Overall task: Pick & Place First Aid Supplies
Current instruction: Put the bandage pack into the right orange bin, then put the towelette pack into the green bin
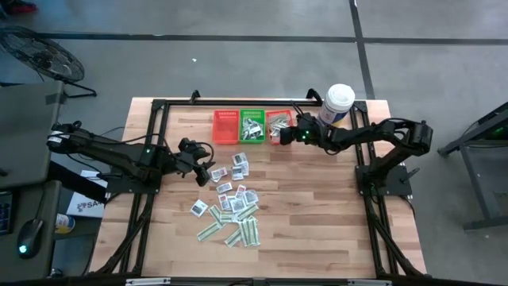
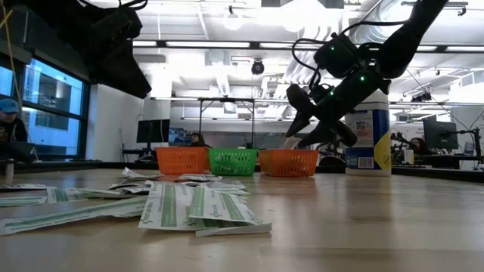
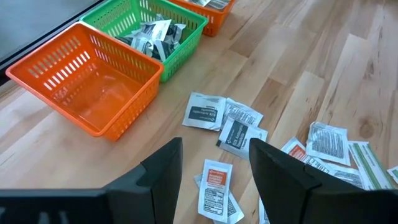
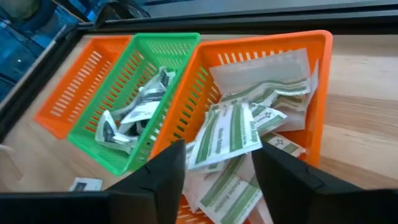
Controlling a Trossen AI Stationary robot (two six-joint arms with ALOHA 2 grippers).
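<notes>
Now right end effector (image 4: 214, 171) open over basket (image 4: 320, 93), green-striped packets (image 4: 233, 134) inside

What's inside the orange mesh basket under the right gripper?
Green-and-white strip packets piled loosely in the orange mesh basket, under the open right gripper. They cover the basket's floor, so anything beneath is hidden.

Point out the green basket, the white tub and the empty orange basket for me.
green basket (image 1: 253, 125), high view, packets' bare rim side.
white tub (image 1: 339, 98), high view, lid top.
empty orange basket (image 3: 93, 87), left wrist view, bare floor.
</notes>
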